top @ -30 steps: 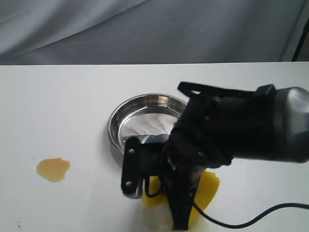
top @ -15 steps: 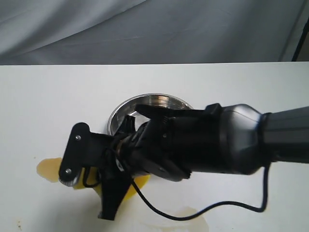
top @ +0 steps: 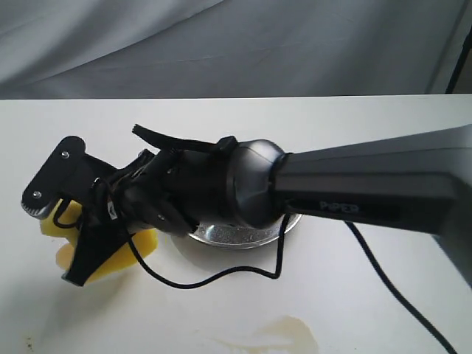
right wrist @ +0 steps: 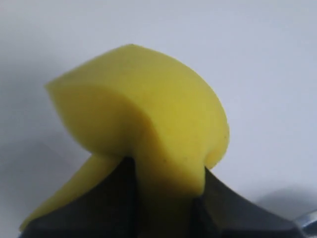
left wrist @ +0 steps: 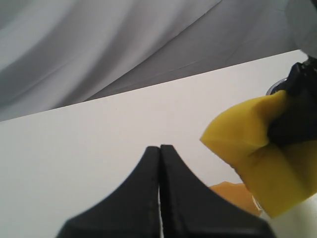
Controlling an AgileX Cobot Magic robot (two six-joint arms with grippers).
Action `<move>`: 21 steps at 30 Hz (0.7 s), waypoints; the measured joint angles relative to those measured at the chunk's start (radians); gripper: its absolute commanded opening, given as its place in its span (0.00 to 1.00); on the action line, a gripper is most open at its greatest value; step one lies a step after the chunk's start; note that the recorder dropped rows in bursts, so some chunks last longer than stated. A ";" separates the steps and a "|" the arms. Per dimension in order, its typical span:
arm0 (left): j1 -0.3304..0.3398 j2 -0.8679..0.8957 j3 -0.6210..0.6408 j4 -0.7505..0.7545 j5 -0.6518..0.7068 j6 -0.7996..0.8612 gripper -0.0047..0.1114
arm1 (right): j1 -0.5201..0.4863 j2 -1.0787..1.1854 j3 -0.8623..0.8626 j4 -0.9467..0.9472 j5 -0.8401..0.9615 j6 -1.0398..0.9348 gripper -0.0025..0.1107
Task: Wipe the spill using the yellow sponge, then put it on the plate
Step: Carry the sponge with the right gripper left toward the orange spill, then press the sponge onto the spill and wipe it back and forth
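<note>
My right gripper (top: 68,234) reaches across to the left side of the table, shut on the yellow sponge (top: 118,254), which bulges squeezed between the jaws (right wrist: 148,114). The sponge is held above the spill. A strip of amber liquid (left wrist: 230,191) shows under the sponge (left wrist: 247,139) in the left wrist view. The steel plate (top: 236,237) lies behind the arm, with only its near rim showing. My left gripper (left wrist: 159,148) is held well above bare table just short of the sponge, jaws pressed together and empty. It does not show in the exterior view.
A pale brownish wet patch (top: 284,333) marks the table near the front edge, right of centre. The right arm's black cable (top: 214,276) loops across the table in front of the plate. Grey cloth hangs behind the table.
The right arm has swept left with the sponge, from in front of the plate to the spill, which it now hovers above. The wet patch where the sponge lay has come into view.
</note>
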 measured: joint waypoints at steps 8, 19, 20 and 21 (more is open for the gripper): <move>0.000 0.000 0.000 0.000 0.000 0.000 0.04 | 0.000 0.100 -0.119 0.143 -0.039 0.006 0.02; 0.000 0.000 0.000 0.000 0.000 0.000 0.04 | 0.000 0.243 -0.184 0.157 -0.438 -0.006 0.02; 0.000 0.000 0.000 0.000 0.000 0.000 0.04 | 0.000 0.255 -0.184 0.157 -0.455 -0.026 0.02; 0.000 0.000 0.000 0.000 0.000 0.000 0.04 | 0.000 0.268 -0.185 0.157 -0.468 -0.042 0.02</move>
